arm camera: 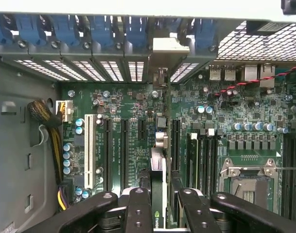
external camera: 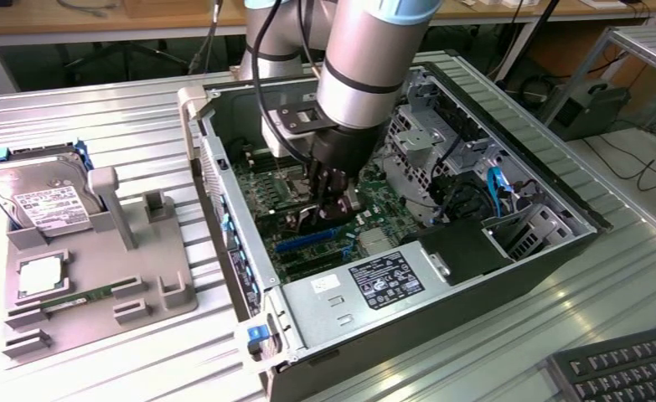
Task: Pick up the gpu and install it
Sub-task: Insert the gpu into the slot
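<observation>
Wrist view looks straight down into the open computer case [external camera: 529,218], and the gripper [arm camera: 160,201] is clamped on the gpu [arm camera: 158,170], which stands edge-on between its fingers [arm camera: 138,208] with the card's thin edge running away from the gripper toward the rear slot openings [arm camera: 136,70]. Directly beneath the gripper lies the green motherboard [arm camera: 133,141], with a white expansion slot [arm camera: 89,150] off to one side of it and the empty processor socket [arm camera: 247,182] to the other. From the exterior view the gripper [external camera: 325,213] is sunk deep inside the case, just above the board's blue slots [external camera: 305,241]. Well apart from the gripper, out on the ribbed metal counter [external camera: 104,117], a grey holder [external camera: 137,285] carries a hard drive [external camera: 43,201] and a memory stick [external camera: 82,299].
</observation>
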